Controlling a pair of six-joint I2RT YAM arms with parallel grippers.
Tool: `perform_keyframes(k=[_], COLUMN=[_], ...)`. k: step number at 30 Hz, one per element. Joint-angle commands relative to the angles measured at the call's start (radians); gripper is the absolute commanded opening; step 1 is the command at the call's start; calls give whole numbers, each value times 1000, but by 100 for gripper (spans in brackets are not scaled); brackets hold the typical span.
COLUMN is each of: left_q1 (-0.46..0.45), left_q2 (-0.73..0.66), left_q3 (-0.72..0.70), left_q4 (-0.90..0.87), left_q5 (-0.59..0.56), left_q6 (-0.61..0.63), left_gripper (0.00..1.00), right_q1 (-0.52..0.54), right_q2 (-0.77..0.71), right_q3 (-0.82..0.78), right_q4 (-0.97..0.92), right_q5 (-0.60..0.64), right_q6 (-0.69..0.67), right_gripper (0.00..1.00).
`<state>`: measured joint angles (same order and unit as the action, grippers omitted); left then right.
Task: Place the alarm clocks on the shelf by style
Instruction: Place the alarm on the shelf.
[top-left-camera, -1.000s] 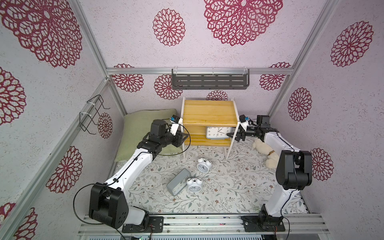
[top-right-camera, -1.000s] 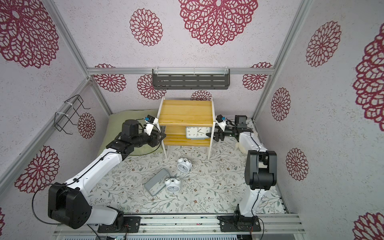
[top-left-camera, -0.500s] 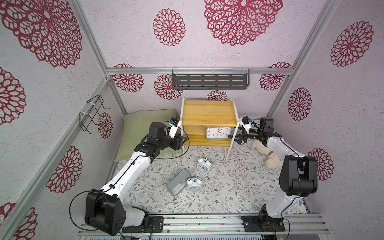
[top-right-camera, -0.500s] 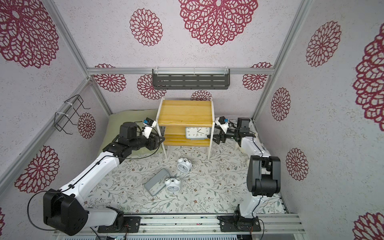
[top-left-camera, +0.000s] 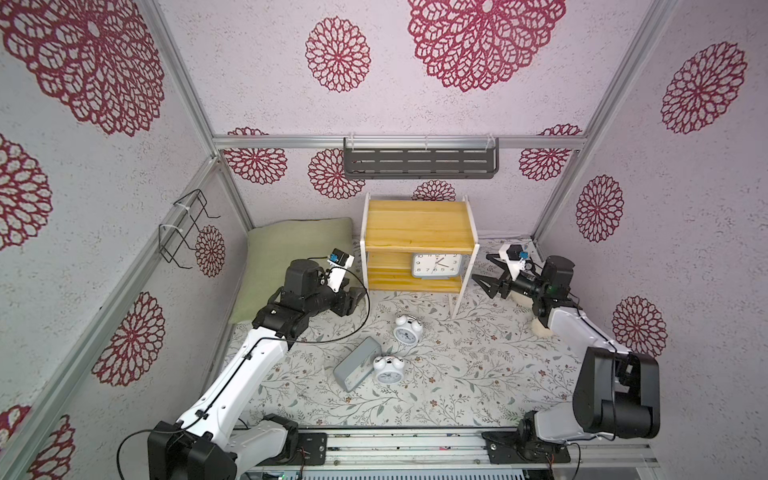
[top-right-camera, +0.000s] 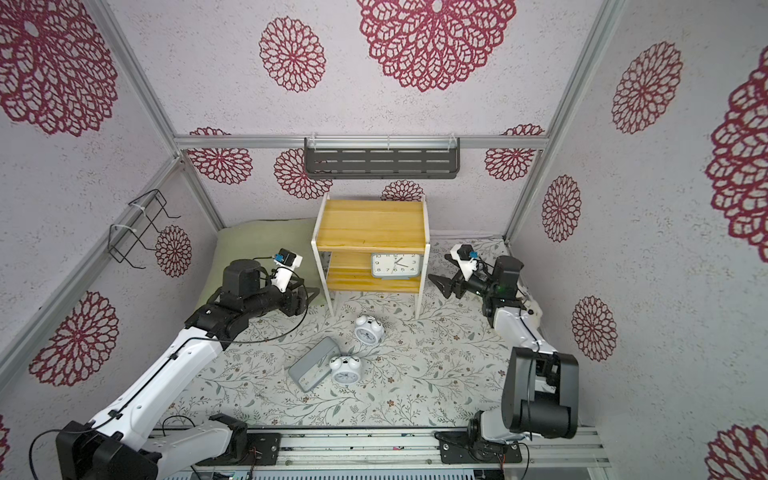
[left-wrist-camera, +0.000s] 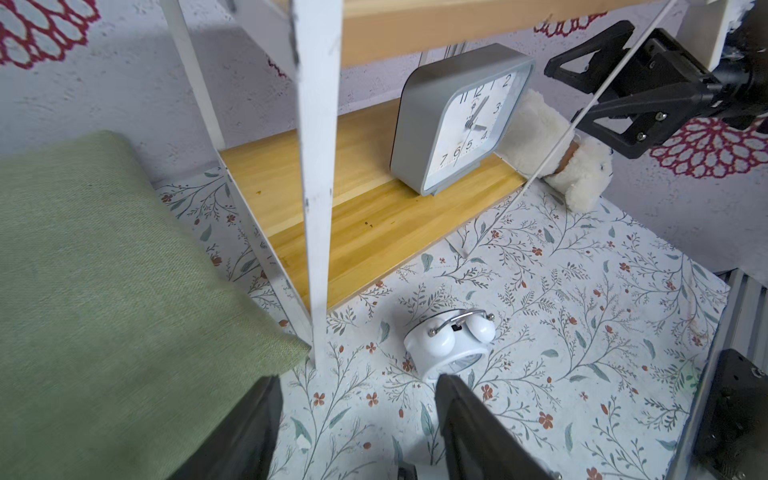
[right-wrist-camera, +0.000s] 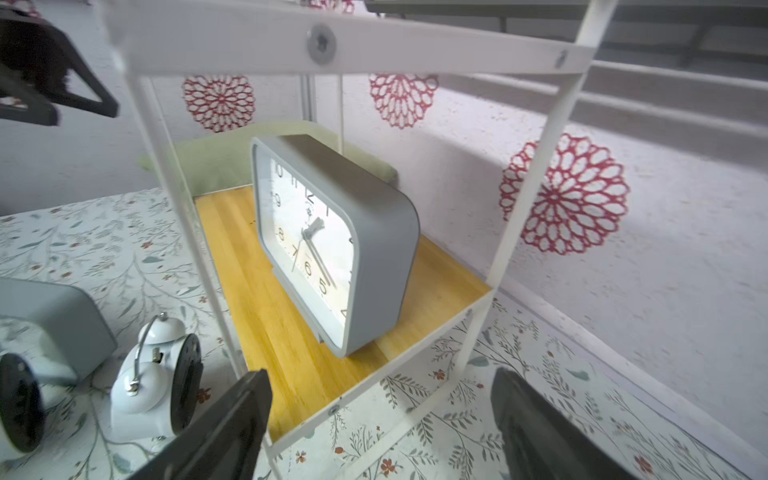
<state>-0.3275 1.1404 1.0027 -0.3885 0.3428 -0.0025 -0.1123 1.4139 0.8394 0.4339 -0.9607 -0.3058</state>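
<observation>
The shelf (top-left-camera: 419, 226) stands at the back. One grey rectangular alarm clock (top-left-camera: 437, 265) (right-wrist-camera: 332, 237) stands upright on its lower board, right side. The other rectangular clock (top-left-camera: 356, 369) lies on the floral mat, touching a round twin-bell clock (top-left-camera: 387, 369). A second round clock (top-left-camera: 407, 329) (left-wrist-camera: 451, 343) lies nearer the shelf. My left gripper (top-left-camera: 360, 298) (left-wrist-camera: 357, 380) is open and empty, raised beside the shelf's front left leg. My right gripper (top-left-camera: 481, 267) (right-wrist-camera: 380, 374) is open and empty, just right of the shelf, facing the shelved clock.
A green pillow (top-left-camera: 291, 257) lies at the back left, under my left arm. A white plush toy (left-wrist-camera: 540, 141) lies right of the shelf, beneath my right arm. A dark slotted rack (top-left-camera: 419, 158) and a black wire basket (top-left-camera: 187, 228) hang on the walls.
My right gripper has drawn back to the right, away from the shelved clock, with its jaws wider. My left gripper has pulled back from the shelf's left side and opened wider.
</observation>
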Motion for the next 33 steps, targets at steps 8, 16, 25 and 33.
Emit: perform_keyframes(k=[8, 16, 25, 33], left_q1=[-7, -69, -188, -213], left_q2=[-141, -107, 83, 262], left_q3=[-53, -69, 5, 113], left_q4=[-285, -444, -502, -643], left_q5=[39, 21, -95, -151], left_q6=[94, 59, 60, 100], left_gripper=[71, 76, 80, 76], right_q1=[-2, 22, 25, 26], right_q2=[-343, -575, -619, -611], right_q3=[-288, -485, -495, -496], right_q4=[152, 143, 120, 128], right_q5=[270, 334, 369, 371], right_q6=[255, 370, 369, 369], right_gripper=[91, 91, 92, 92])
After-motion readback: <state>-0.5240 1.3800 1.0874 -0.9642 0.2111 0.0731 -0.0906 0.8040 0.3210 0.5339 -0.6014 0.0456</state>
